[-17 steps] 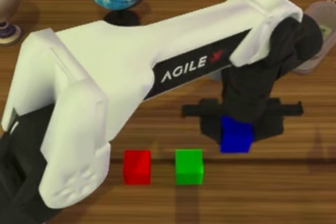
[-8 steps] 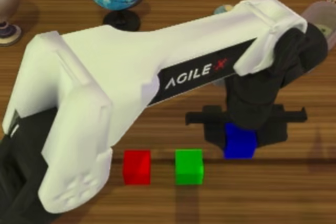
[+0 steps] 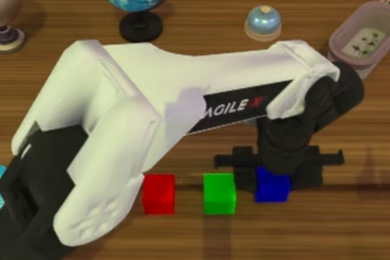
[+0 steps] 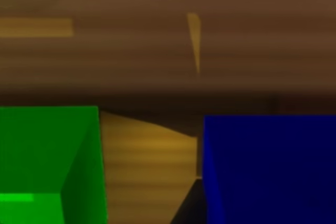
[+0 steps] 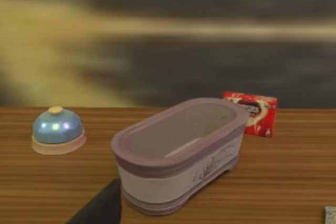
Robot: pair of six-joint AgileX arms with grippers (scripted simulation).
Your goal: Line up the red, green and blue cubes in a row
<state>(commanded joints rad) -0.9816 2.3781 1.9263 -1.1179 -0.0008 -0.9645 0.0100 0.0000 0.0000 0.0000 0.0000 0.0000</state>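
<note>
Left gripper (image 3: 272, 181) grips blue cube (image 3: 272, 187) (beside green cube (image 3: 219, 193)).

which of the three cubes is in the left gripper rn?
The blue cube, rightmost of the three. The left gripper sits over it, fingers either side. The red cube and green cube stand free on the table to its left.

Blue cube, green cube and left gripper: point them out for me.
blue cube (image 3: 272, 188), top view, top face.
green cube (image 3: 219, 190), top view, top face.
left gripper (image 3: 273, 173), top view, between its fingers at the blue cube.
</note>
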